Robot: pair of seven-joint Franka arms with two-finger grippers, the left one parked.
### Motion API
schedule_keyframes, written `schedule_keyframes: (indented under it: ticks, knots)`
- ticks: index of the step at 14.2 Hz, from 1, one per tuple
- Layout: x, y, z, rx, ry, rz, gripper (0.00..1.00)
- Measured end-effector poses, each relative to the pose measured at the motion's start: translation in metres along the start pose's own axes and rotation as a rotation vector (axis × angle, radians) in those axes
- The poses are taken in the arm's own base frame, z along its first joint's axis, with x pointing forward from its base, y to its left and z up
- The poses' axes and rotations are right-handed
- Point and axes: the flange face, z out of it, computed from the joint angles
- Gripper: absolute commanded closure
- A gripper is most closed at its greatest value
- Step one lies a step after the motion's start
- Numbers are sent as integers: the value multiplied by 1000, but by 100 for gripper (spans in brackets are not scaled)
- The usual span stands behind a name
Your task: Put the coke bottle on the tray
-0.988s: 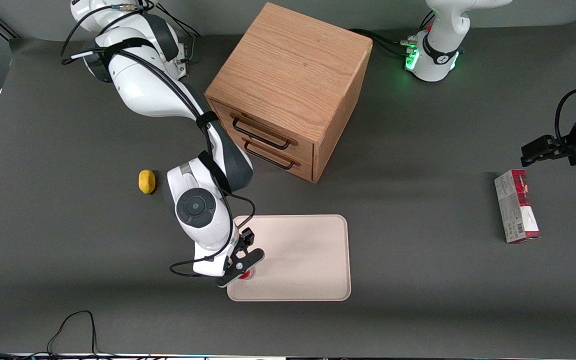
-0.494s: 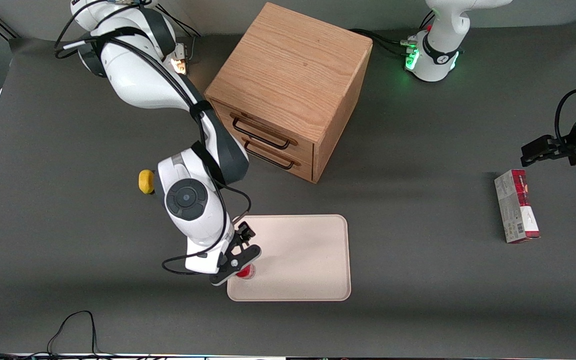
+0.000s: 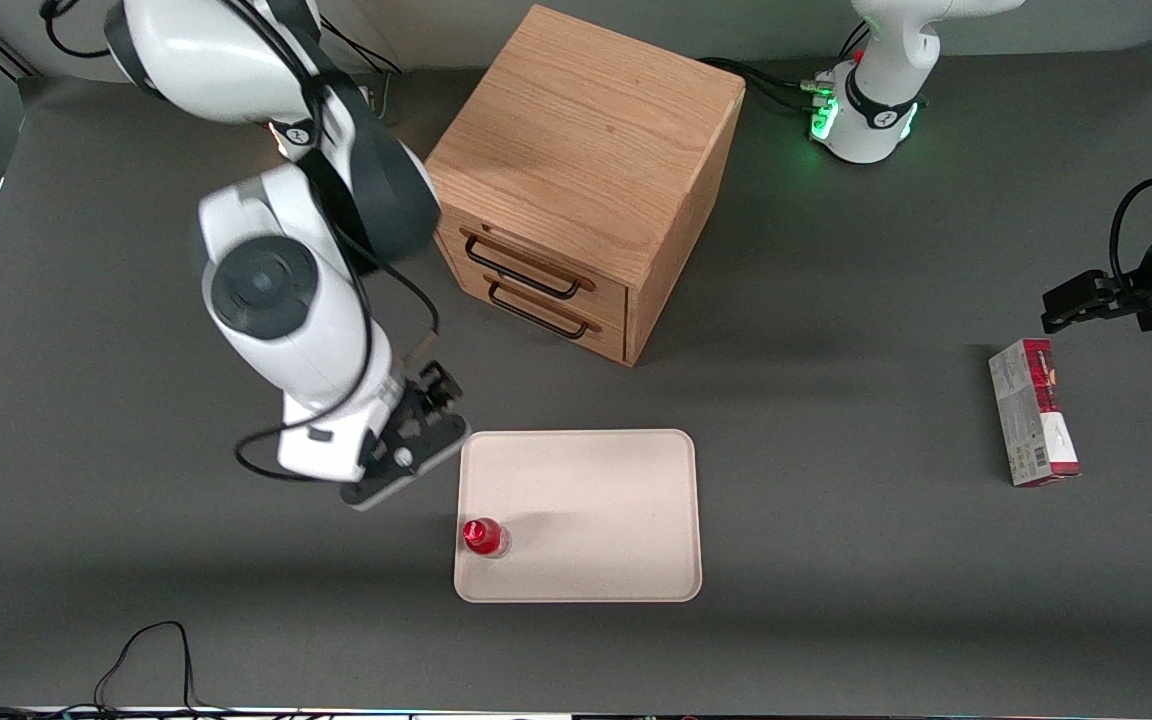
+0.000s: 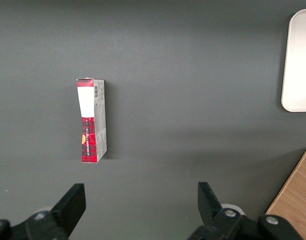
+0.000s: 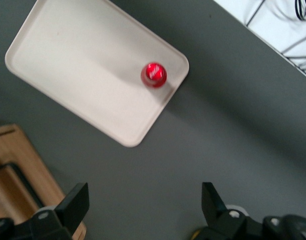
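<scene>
The gripper (image 3: 406, 478) has lifted away, fingers (image 5: 73, 205) spread empty, leaving the coke bottle (image 3: 483, 537) apparently upright on the tray (image 3: 596, 500): placement looks done.

Front view: high above the table, looking steeply down and wide, taking in the tray (image 3: 596, 520), wooden drawer cabinet (image 3: 576, 160) and carton (image 3: 1033, 412).
Right wrist view: looks down past the gripper (image 5: 145, 200), fingers spread, held above the table beside the tray.
Left wrist view: looks down, closer, on the carton.
Shared: all three views show the tray; the front and right wrist views also share the coke bottle (image 3: 483, 537).
</scene>
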Motion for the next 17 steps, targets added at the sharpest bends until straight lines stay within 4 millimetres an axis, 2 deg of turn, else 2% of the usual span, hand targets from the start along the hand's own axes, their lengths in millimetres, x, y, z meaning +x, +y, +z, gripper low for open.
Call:
schedule_keyframes:
  ticks: [2, 3, 6, 8, 10, 14, 17]
  knots:
    - [-23, 21, -33, -17, -8, 40, 0]
    - [-34, 37, -40, -20, -15, 66, 0]
    - [-75, 106, -43, 5, -5, 173, 0]
    - [-111, 150, -39, 17, 26, 246, 0]
    - [-150, 185, -34, 26, 44, 317, 0]
    - [-213, 228, -30, 40, 55, 422, 0]
    - [-242, 244, -34, 45, 48, 467, 0]
